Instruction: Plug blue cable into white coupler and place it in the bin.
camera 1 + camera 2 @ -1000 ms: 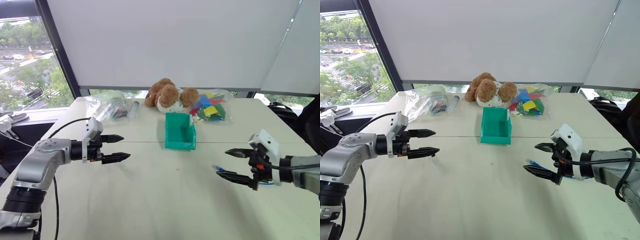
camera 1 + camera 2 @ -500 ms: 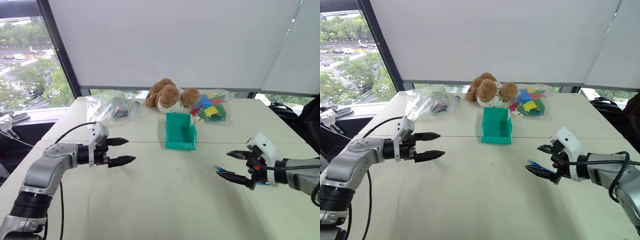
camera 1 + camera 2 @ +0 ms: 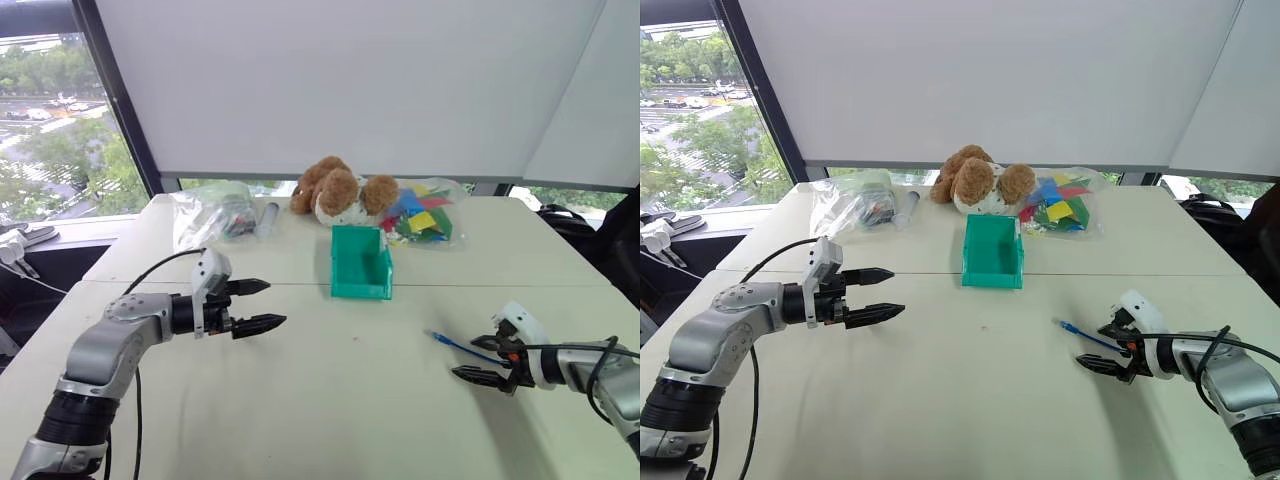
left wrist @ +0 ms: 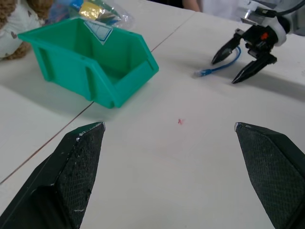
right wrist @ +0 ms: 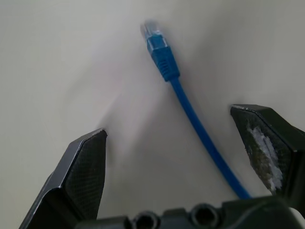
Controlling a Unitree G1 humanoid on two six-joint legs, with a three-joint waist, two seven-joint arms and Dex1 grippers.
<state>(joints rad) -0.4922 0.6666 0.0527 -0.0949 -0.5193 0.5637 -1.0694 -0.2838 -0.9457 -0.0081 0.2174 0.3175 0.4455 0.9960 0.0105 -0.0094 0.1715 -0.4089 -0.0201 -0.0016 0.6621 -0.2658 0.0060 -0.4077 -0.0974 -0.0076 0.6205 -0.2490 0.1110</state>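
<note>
The blue cable (image 3: 455,346) lies flat on the table at the right, its clear plug (image 5: 153,29) pointing toward the table's middle. My right gripper (image 3: 466,357) is open and low over the table, one finger on each side of the cable (image 5: 190,110) without touching it. At mid-left my left gripper (image 3: 276,303) hovers open and empty above the table, pointing toward the centre. The teal bin (image 3: 346,288) stands upright at the table's centre, farther back, and nothing shows inside it. The white coupler is out of view.
Behind the bin sit a brown teddy bear (image 3: 335,190), a clear bag of coloured pieces (image 3: 421,214) and, to the left, another clear bag (image 3: 212,212) with a syringe-like tube (image 3: 268,217) beside it. The table's edges run along the left and the right.
My right gripper has dropped to the table and moved right, so its open fingers now straddle the blue cable. The left gripper has drifted a little toward the centre.
</note>
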